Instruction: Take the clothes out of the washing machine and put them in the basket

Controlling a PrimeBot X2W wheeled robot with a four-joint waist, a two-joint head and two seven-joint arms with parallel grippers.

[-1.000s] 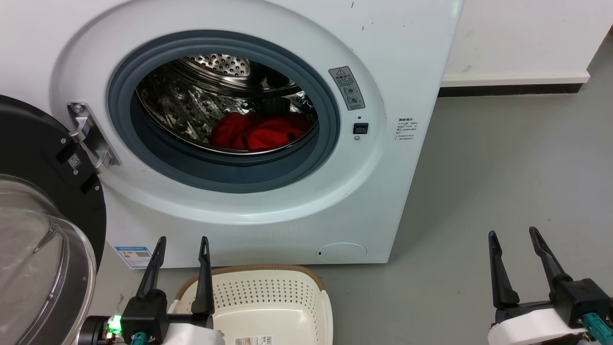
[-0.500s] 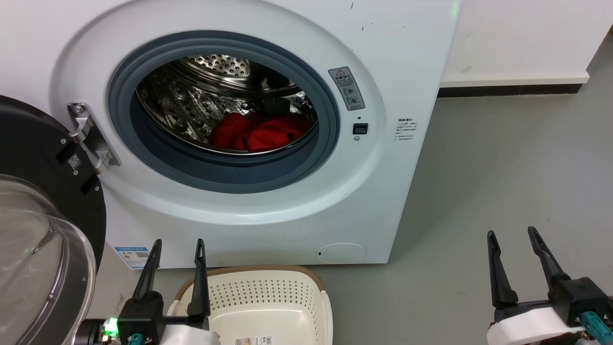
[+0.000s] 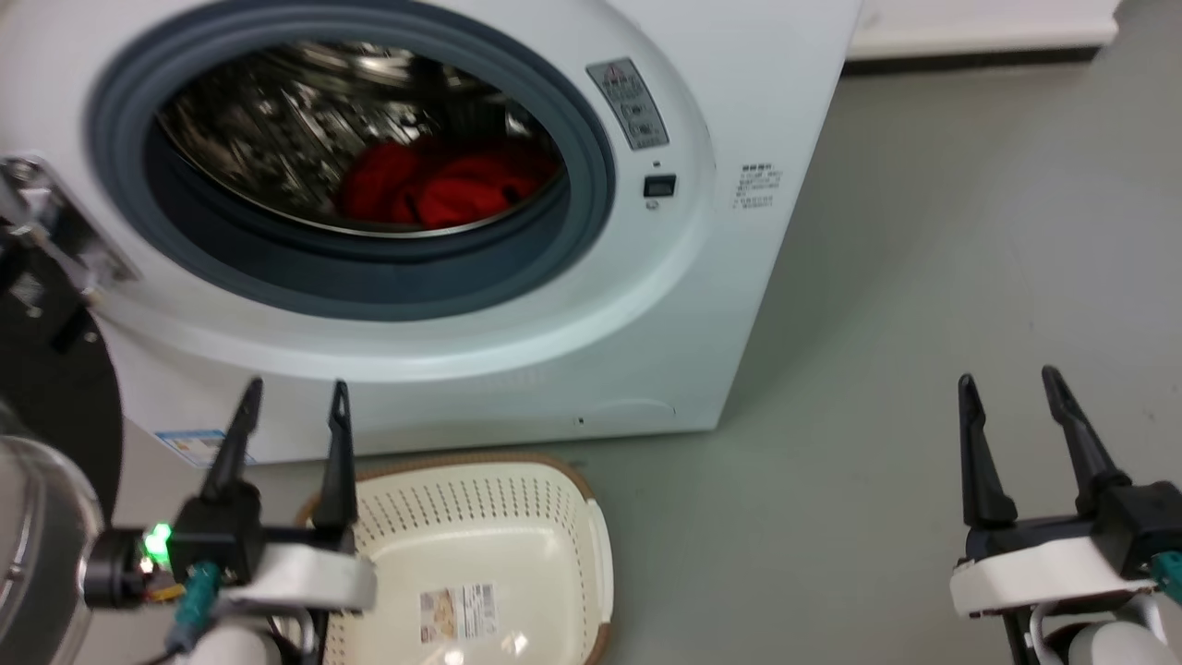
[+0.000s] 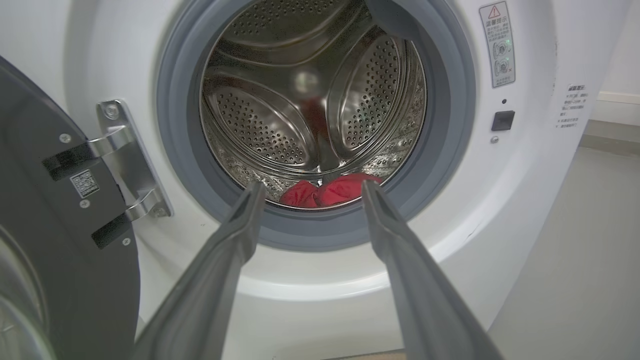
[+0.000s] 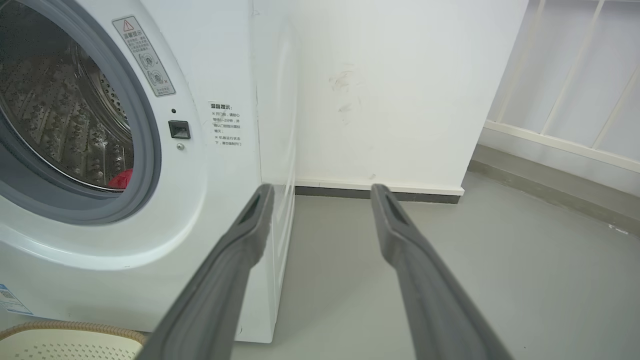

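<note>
Clothes (image 3: pixel 434 189) beyond empty jaws

Head view, blurred: soft red bundle in the steel drum (image 3: pixel 277 120) of the washing machine (image 3: pixel 739 83), past the left gripper (image 3: pixel 296 385), jaws parted; perforated basket (image 3: pixel 480 503), cut off below, just right of them; the right gripper (image 3: pixel 1007 375) gapes well apart. Left wrist view: grey seal (image 4: pixel 320 232) hides its base between the fingertips (image 4: pixel 252 192). Right wrist view: red sliver left of the jaws.
</note>
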